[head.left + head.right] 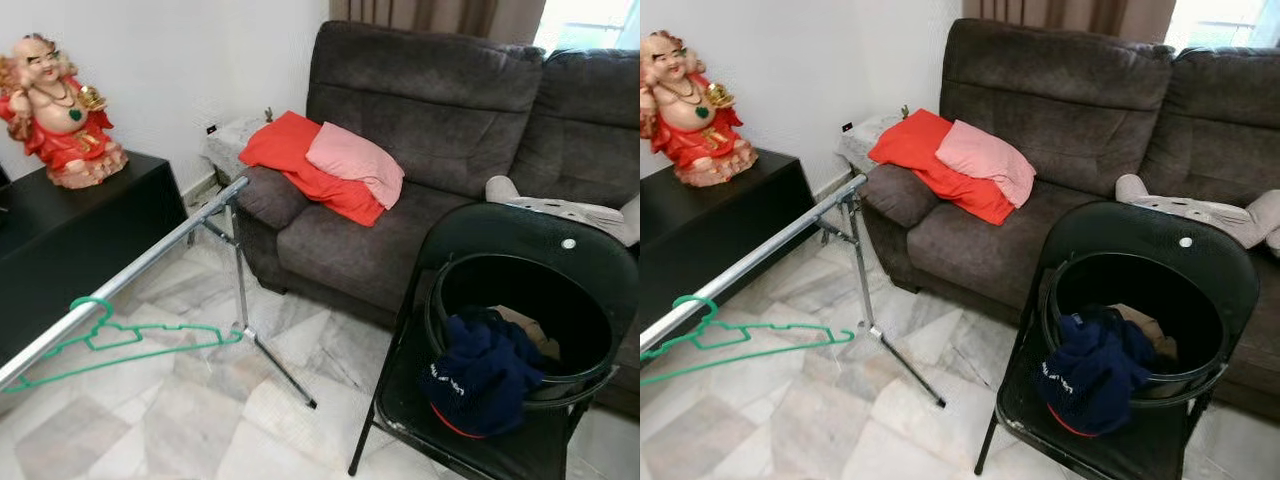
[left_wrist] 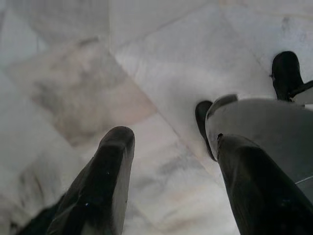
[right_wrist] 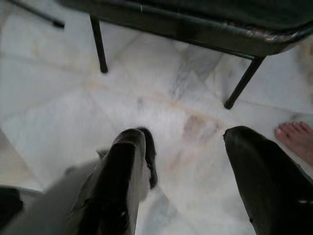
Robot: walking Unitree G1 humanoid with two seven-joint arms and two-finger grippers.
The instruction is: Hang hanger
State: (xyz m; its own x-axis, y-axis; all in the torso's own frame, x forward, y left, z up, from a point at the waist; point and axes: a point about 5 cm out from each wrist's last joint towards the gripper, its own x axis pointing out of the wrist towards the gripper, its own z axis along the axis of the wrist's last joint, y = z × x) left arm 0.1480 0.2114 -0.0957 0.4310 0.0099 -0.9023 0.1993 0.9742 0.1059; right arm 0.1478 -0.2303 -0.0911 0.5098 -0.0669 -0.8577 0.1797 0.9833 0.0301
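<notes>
Green hanger (image 1: 120, 340), already hooked on the rail (image 1: 130, 270) at 8 o'clock, is judged light, thin, springy, best taken at the neck; left hand (image 2: 171, 161) and right hand (image 3: 186, 166) are seen spread apart, empty, above the floor (image 1: 200, 420).

Shiny metal rail (image 1: 150, 255), plastic hanger (image 1: 120, 340)

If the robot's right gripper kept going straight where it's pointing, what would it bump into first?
Most likely the marble floor. The right gripper points down at bare tiles with open fingers. The black chair legs stand farther ahead, and a person's foot lies off to the side.
</notes>
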